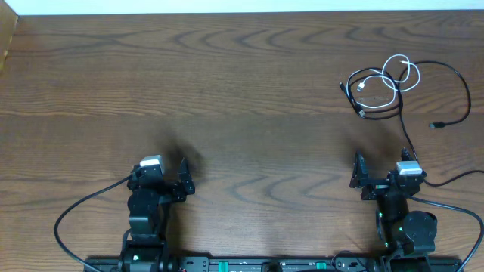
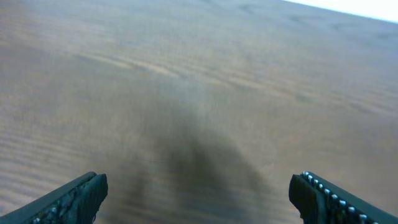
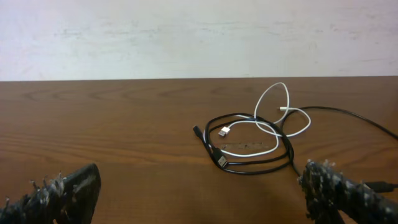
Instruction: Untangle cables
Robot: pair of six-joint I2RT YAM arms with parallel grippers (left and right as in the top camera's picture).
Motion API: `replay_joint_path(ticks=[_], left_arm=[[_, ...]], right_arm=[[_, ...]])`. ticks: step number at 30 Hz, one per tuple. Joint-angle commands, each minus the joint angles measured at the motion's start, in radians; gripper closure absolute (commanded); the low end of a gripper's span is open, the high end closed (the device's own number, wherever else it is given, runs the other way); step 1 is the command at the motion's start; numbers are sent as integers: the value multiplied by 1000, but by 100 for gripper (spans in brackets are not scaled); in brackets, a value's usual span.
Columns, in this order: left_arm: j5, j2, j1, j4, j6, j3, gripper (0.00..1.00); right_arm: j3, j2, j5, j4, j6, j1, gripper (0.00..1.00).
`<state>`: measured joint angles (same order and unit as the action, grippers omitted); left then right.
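left fingers [image 2: 81, 196]: spread, empty | right fingers [image 3: 68, 190]: spread, empty | black cable [image 3: 261, 171] and white cable [image 3: 308, 123]: looped together, apparently interlaced, on table [image 1: 242, 91] at 2 o'clock, clear of both fingers

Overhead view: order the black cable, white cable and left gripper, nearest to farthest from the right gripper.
1. black cable, just ahead of it
2. white cable, beyond, tangled with the black
3. left gripper, far to its left

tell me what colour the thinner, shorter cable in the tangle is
White; this white cable loops with the black cable, clearest in the right wrist view.
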<state>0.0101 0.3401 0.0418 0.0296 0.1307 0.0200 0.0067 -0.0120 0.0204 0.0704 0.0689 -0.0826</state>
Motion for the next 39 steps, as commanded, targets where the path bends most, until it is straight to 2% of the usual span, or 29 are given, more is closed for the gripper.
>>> replay_joint_path(ticks=[1, 16, 39], left_arm=[[-19, -68, 9, 45, 0, -16, 2], [-24, -339, 9, 40, 1, -16, 2], [-22, -336, 8, 44, 1, -16, 2]], right_arm=[[-1, 6, -4, 5, 13, -4, 1], [-1, 6, -4, 5, 13, -4, 1], [-1, 6, -4, 5, 13, -4, 1]])
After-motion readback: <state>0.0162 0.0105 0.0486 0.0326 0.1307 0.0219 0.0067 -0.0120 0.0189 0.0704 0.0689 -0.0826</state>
